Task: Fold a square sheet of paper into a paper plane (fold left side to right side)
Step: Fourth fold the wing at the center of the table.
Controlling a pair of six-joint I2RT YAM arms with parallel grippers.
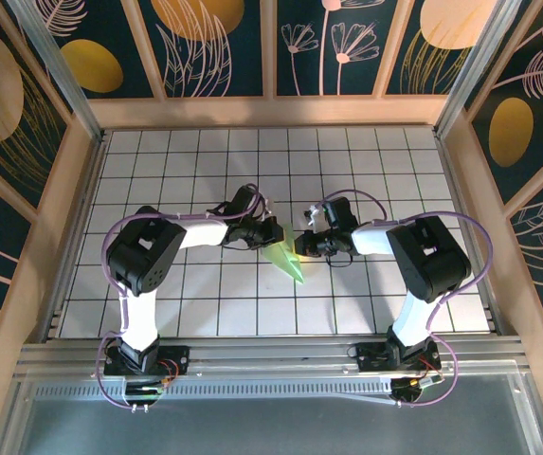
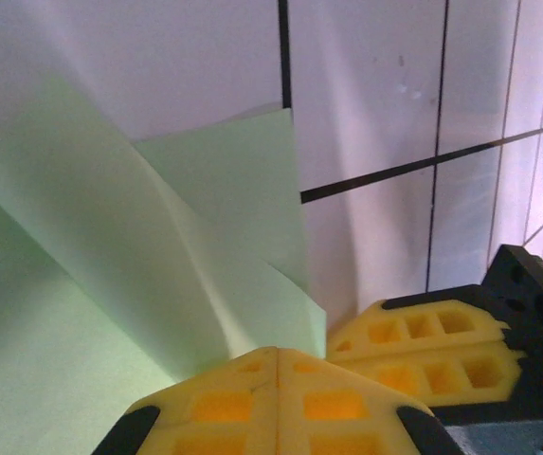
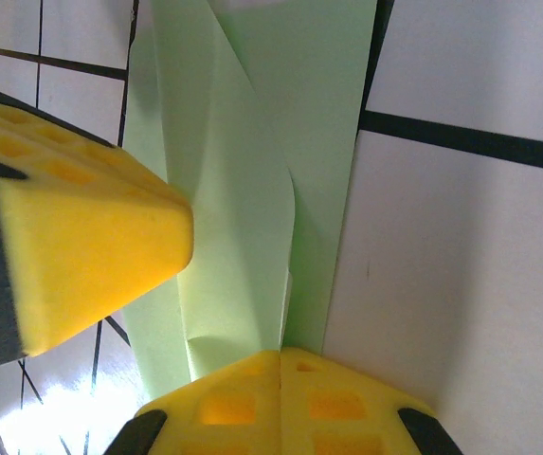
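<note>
The table (image 1: 205,161) is a white grid of tiles with black lines; the left arm (image 1: 143,251) and right arm (image 1: 427,256) both reach in to its middle, wrists facing one another; between them lies the plane (image 1: 286,258), a narrow pale green folded dart, its point towards the near edge and a little to the right, its wider end up between the two grippers. The left gripper (image 1: 271,234) is at the plane's left side and the right gripper (image 1: 307,246) at its right, the two close together. In the left wrist view the left gripper's yellow pads (image 2: 224,403) are pressed together with no gap; the plane runs in between them, so it is pinched there; the right gripper's fingers (image 2: 432,346) sit just beside. In the right wrist view the right gripper's pads (image 3: 337,403) are likewise closed tight on the plane's edge; a left finger (image 3: 91,246) is just beside, over the plane.
</note>
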